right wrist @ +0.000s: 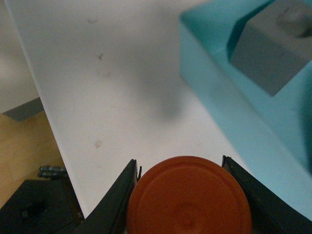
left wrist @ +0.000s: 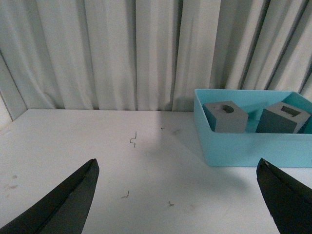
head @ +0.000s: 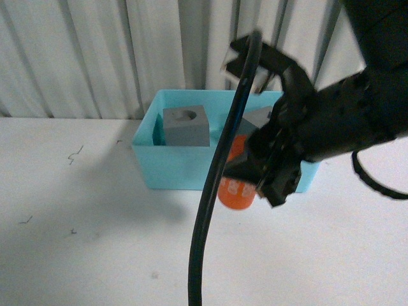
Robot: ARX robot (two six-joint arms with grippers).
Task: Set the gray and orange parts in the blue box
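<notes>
The right gripper (head: 258, 172) reaches across in front of the box (head: 172, 169), its jaws clamped on the cylinder (head: 237, 191) held above the table (head: 95, 242) just outside the box's near wall. Both cubes sit inside the box, the round-hole cube (head: 186, 125) plain, the other cube (head: 258, 118) mostly hidden behind the arm. The left gripper (left wrist: 180, 195) hangs spread wide and empty, only its fingertips (left wrist: 73, 195) showing.

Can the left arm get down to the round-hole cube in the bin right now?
Probably yes. The left gripper is open and empty, the round-hole cube sits uncovered in the blue bin, and white table lies between. The right gripper, holding the orange cylinder, hovers close.
</notes>
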